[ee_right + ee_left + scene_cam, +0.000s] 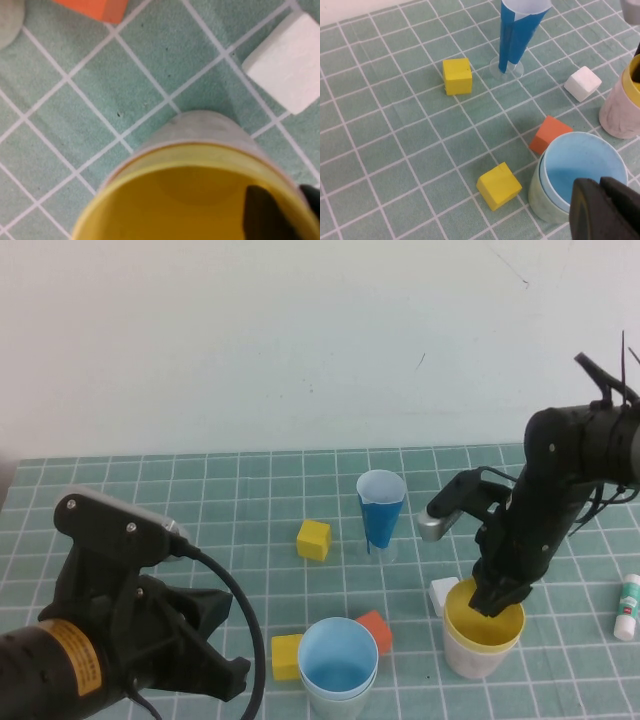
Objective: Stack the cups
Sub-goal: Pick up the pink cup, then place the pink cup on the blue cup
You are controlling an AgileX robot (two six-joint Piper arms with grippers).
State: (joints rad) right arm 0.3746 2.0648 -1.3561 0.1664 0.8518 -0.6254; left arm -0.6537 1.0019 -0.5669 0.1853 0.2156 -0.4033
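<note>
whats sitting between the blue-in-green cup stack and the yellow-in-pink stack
The orange block lies on the tiled mat between the light blue cup and the yellow cup; the high view shows it, nearer the blue one.

Pale plain wall (250,340) behind green tiled tabletop (200,500)

Taking the cone cup (381,510) as your landmark, one nested cup pair (338,668) stands nearer you, the other pair (484,640) to its right, under the right gripper (492,600).
</note>
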